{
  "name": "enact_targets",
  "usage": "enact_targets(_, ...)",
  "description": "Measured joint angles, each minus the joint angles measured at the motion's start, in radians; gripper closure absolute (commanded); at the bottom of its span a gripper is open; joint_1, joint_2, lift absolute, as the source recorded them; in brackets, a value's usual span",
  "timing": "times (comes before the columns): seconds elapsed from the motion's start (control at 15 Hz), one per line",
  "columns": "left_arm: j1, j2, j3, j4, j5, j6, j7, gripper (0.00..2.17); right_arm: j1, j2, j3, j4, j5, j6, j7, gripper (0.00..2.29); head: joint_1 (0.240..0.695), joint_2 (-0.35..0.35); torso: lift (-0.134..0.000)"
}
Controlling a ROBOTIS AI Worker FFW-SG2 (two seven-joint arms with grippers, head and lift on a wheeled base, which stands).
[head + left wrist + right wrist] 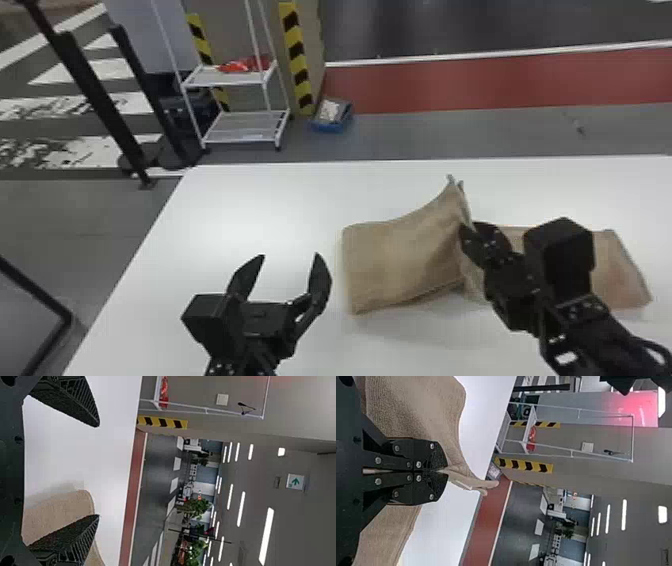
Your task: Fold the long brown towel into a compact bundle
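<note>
My right hand (pixel 469 228) gripped a raised edge of the brown towel (pixel 400 255). My left hand (pixel 290 255), fingers spread, hung over the white table (pixel 250 210).

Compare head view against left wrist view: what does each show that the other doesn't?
Head view: right end effector, shut on a raised part of the towel; blue tray on the floor.

Left wrist view: green arrow sign, long ceiling light, green plants.

Both: left end effector, open and empty; part or more of the towel; white table; yellow-black striped corner; white rack; red floor band.
</note>
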Motion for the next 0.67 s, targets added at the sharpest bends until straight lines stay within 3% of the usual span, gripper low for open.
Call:
enact_targets(0.2,0.003,0.001,0.023,0.003,0.009,0.0,-0.02,0.06,0.047,0.002,-0.093,-0.046,-0.056,-0.002,0.007,1.48,0.695,0.122,-0.119)
enact_targets(0.47,-0.001,0.001,0.041,0.008,0.022,0.0,-0.033,0.06,0.087,0.007,-0.155,-0.038,-0.089,-0.034,0.017,1.48,0.695,0.102,-0.119)
enact_targets(0.67,-0.001,0.001,0.043,0.014,0.022,0.0,-0.033,0.06,0.117,0.016,-0.288,-0.107,-0.184,-0.039,0.023,1.48,0.695,0.051,-0.119)
